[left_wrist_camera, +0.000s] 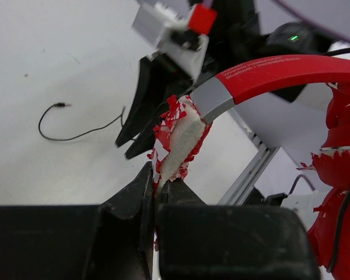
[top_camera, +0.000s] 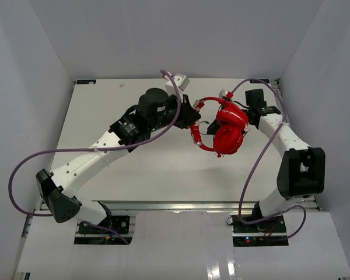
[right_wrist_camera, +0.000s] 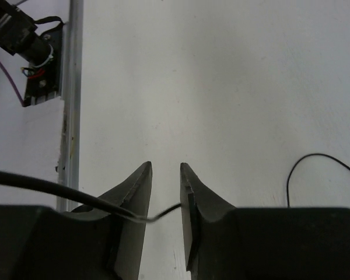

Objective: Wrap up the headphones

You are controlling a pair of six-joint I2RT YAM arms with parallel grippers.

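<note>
The red headphones (top_camera: 227,131) hang above the table's middle right, with both earcups (left_wrist_camera: 338,175) together at the right. My left gripper (left_wrist_camera: 158,184) (top_camera: 193,119) is shut on the torn, pale padded middle of the headband (left_wrist_camera: 280,73). My right gripper (right_wrist_camera: 165,169) (top_camera: 210,125) stands open by a narrow gap just behind the headband. The thin black cord (right_wrist_camera: 163,213) runs across that gap, resting on one finger and touching the other, unclamped. More cord (left_wrist_camera: 76,138) lies curled on the table with its plug end free.
White walls close in the table (top_camera: 134,169) on three sides. An aluminium rail (right_wrist_camera: 70,87) marks the table's edge near the right gripper. Thick purple cables (top_camera: 23,169) loop off both arms.
</note>
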